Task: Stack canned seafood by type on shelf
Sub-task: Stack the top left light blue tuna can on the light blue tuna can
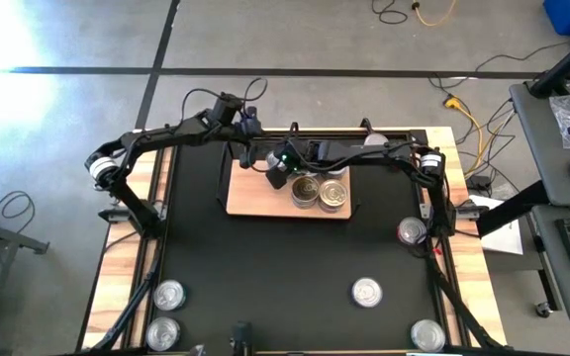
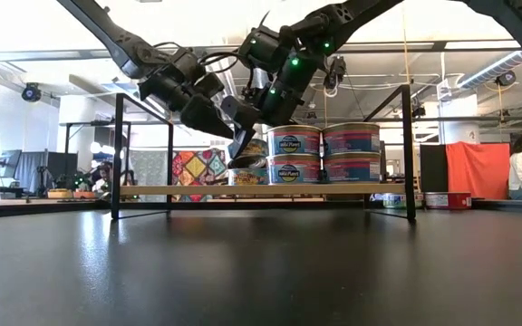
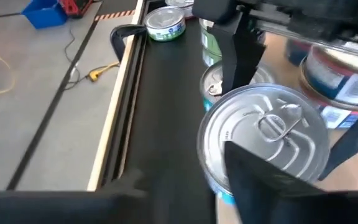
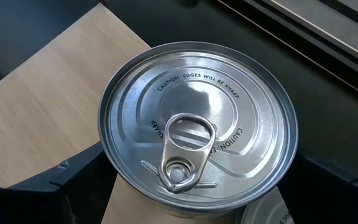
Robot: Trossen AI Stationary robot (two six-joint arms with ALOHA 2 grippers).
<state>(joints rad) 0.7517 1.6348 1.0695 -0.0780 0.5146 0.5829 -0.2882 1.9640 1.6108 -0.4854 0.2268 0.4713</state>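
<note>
A silver-topped can of seafood [image 4: 197,124] hangs tilted above the middle of the light-wood shelf [image 1: 255,203]. Both grippers meet at it. My right gripper [image 4: 204,183] comes from the table's right and is shut across the can. My left gripper [image 3: 260,186] comes from the left, with one finger over the lid. On the shelf, just right of the held can, stand two stacks of two cans [image 2: 294,154] [image 2: 352,154]. My left gripper lays one finger [image 3: 257,177] flat on the near part of the can's lid [image 3: 272,134], coming slanting down from the table's left. Its other finger shows to the left of the can, and a grip from below cannot be confirmed. My right gripper pinches the can's round side wall between its two fingers [image 4: 73,180], across the can's full width [image 4: 291,155], slanting down from the right. The can is clear of the shelf and tilted, pull-tab lid up.
Loose cans lie on the black mat [image 1: 265,267]: two near the front left [image 1: 170,293] [image 1: 163,331], one at front centre [image 1: 366,291], one at the front right corner [image 1: 427,333], and a red-sided one by the right edge [image 1: 411,231]. Black frame ends [image 2: 117,154] [image 2: 409,149] rise at both shelf ends.
</note>
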